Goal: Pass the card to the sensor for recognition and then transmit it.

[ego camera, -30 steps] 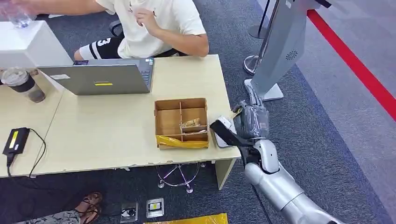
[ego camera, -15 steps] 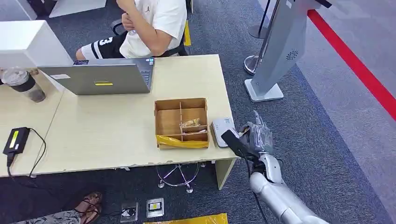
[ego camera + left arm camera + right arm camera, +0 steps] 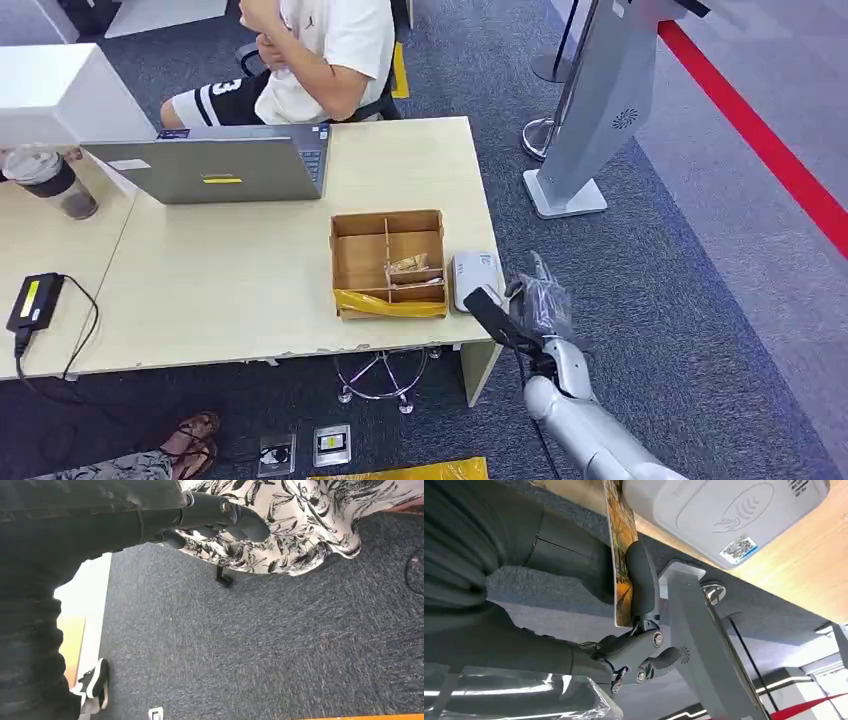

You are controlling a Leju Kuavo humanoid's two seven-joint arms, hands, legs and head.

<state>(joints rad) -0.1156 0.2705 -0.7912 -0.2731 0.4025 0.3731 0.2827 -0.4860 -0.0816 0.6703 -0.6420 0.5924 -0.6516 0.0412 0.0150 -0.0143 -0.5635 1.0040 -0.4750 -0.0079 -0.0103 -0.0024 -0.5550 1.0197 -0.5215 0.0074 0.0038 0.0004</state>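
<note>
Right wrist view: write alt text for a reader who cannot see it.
The robot's right hand pinches a card edge-on, close beside a white card sensor that sits on a light wooden table. Dark grey carpet lies beyond.

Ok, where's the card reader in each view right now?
Head view: the reader lies flat on the table's right edge, beside the cardboard box, just ahead of the right hand.
Right wrist view: reader fills the upper part, past the card the hand pinches.
Left wrist view: not in it.
Shared landmark: the grey kiosk stand.
</note>
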